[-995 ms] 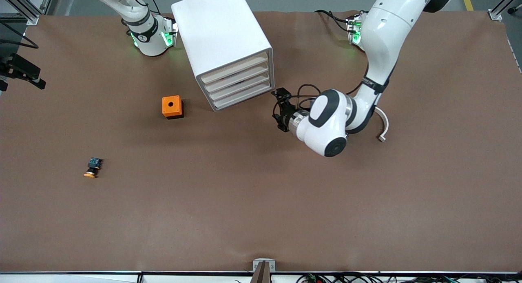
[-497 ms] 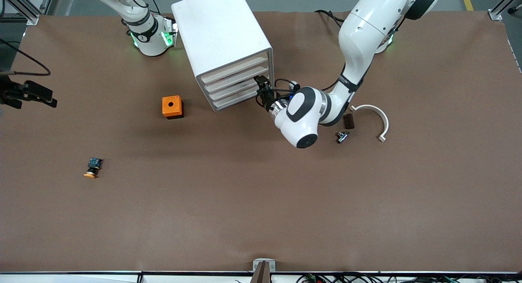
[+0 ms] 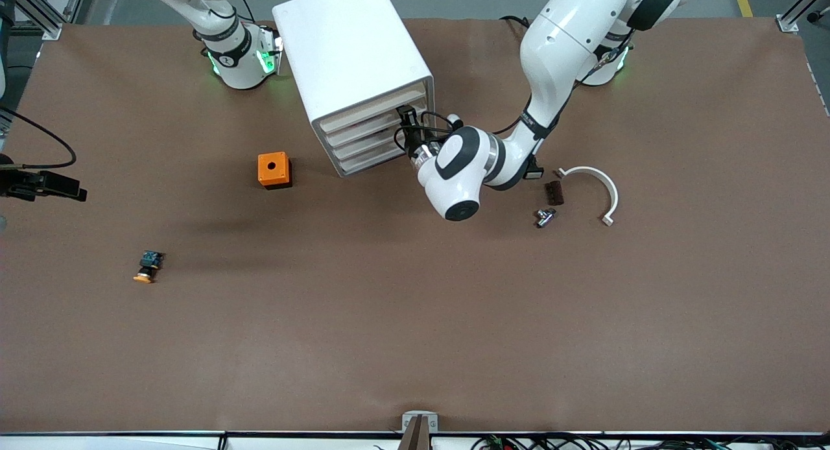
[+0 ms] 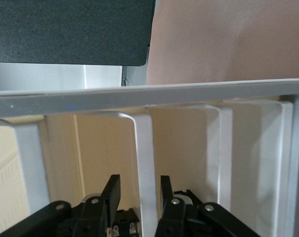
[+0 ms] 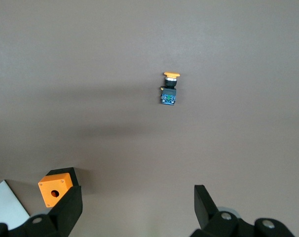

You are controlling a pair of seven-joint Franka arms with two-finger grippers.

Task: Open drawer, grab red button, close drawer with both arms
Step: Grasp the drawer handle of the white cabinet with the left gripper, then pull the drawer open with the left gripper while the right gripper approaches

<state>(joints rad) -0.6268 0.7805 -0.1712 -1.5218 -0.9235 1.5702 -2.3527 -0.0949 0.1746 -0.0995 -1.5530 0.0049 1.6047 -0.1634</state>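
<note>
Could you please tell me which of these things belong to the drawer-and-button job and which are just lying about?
Job: drawer unit; left gripper, jaws open astride a drawer front; right gripper, open, over the table; red button not in view.
Lying about: orange-capped button; orange box; white curved piece; dark block; small metal part.

The red button shows in no view. The right gripper (image 3: 45, 184) is cut off at the front view's edge, and the cabinet's (image 3: 353, 61) drawer insides stay hidden. The small metal part (image 3: 545, 216) is too tiny to identify.
</note>
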